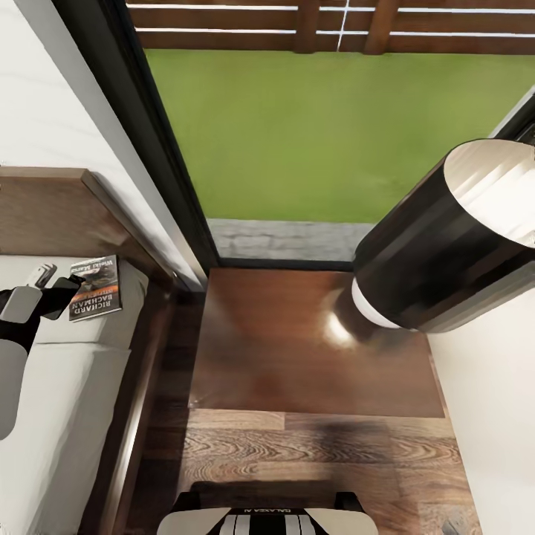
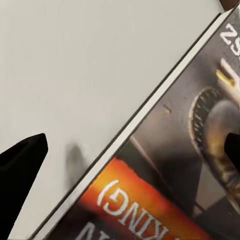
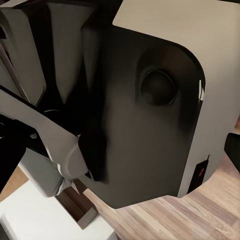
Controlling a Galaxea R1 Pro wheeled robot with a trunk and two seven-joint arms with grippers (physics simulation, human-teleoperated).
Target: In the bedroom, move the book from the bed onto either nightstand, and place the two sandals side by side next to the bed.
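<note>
The book (image 1: 96,288), dark grey with an orange band and white lettering, lies flat on the off-white mattress of the bed (image 1: 67,401) near the headboard. My left gripper (image 1: 61,284) hovers at the book's left edge, open. In the left wrist view the book (image 2: 175,165) lies under one dark fingertip (image 2: 232,150), while the other fingertip (image 2: 20,175) is over bare mattress; the gripper (image 2: 127,162) holds nothing. The glossy dark brown nightstand (image 1: 297,349) stands right of the bed. The two sandals are out of view. My right gripper (image 3: 120,155) faces my own trunk, its tips apart.
A tall black-framed window (image 1: 178,178) with green lawn behind it runs along the far side of the nightstand. A lamp with a thick black shade stands at the nightstand's right rear corner. Wood-plank floor (image 1: 319,453) lies between my base and the nightstand.
</note>
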